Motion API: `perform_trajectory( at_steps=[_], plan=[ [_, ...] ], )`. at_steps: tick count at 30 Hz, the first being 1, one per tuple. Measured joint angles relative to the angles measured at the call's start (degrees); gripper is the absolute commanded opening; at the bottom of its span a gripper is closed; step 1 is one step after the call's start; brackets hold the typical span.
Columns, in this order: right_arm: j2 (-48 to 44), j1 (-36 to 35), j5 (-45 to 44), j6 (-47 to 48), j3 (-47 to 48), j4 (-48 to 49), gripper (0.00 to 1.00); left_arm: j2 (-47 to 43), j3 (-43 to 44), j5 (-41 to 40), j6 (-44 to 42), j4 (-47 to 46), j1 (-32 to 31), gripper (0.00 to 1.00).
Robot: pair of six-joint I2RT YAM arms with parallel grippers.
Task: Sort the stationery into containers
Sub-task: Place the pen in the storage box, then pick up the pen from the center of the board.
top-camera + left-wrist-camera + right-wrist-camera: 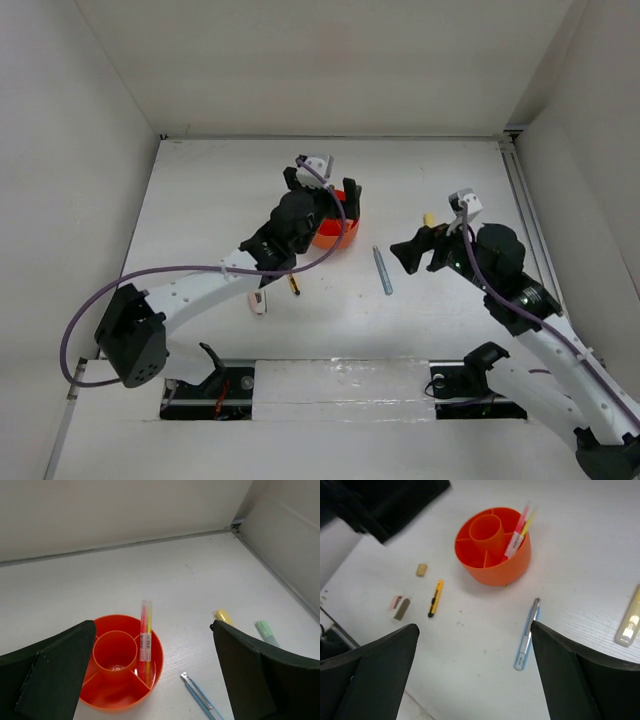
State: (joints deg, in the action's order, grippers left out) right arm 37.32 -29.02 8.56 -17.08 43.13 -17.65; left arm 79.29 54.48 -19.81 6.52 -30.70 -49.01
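The round orange tub [340, 236] stands mid-table, and it also shows in the left wrist view [122, 667] and the right wrist view [492, 545]. A red and a yellow pen [145, 640] lean in one outer compartment. My left gripper [325, 200] hovers over the tub, open and empty. My right gripper [408, 250] is open and empty above the table, right of the grey-blue pen [383, 270]. An orange-black pen [435, 598], a tan eraser [421, 570] and a pink-white eraser [399, 606] lie left of the tub. A yellow marker [223, 616] and a pale green marker [265, 630] lie to its right.
White walls close in the table at the back and on both sides. My left arm [200, 285] stretches across the table's left half and partly covers the tub from above. The arm bases and cables sit at the near edge.
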Motion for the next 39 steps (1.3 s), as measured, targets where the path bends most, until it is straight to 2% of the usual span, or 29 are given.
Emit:
perform_trajectory(
  at_steps=[8, 14, 16, 22, 23, 27, 35, 36, 38, 39],
  plan=[
    [17.5, 5.2, -4.1, 3.2, 5.6, -2.7, 1.0, -3.6, 13.0, -9.1, 16.6, 22.3, 3.5, 1.0],
    [29.5, 11.3, -8.2, 3.2, 8.9, -4.7, 1.0, -4.3, 16.5, -12.8, 30.1, 39.8, 3.5, 1.0],
    [33.9, 13.5, -8.8, 3.2, 10.6, -5.3, 1.0, -4.3, 16.5, -12.3, 31.7, 42.3, 3.7, 1.0],
    [50.1, 18.6, -9.2, 4.2, 18.3, -5.6, 0.96, -5.6, 14.2, -9.5, 34.4, 45.2, 3.8, 1.0],
    [52.9, 19.0, -9.2, 4.5, 19.8, -5.6, 0.93, -5.7, 13.8, -8.9, 34.4, 45.2, 3.8, 1.0],
    [62.2, 20.0, -9.7, 5.1, 24.2, -6.3, 0.93, -5.8, 13.4, -7.5, 34.4, 45.5, 3.8, 1.0],
    [66.1, 20.6, -10.1, 4.9, 24.3, -8.4, 0.89, -6.6, 12.6, -5.1, 33.8, 45.1, 3.8, 1.0],
    [66.4, 20.9, -9.8, 4.9, 24.5, -8.8, 0.88, -6.9, 12.4, -4.8, 33.8, 45.2, 3.8, 1.0],
    [67.8, 21.9, -9.5, 5.3, 25.4, -10.4, 0.77, -7.1, 12.3, -4.3, 33.7, 45.1, 3.8, 1.0],
    [68.8, 22.3, -9.6, 5.5, 26.5, -11.6, 0.77, -7.2, 12.1, -4.3, 33.6, 45.1, 3.8, 1.0]
  ],
)
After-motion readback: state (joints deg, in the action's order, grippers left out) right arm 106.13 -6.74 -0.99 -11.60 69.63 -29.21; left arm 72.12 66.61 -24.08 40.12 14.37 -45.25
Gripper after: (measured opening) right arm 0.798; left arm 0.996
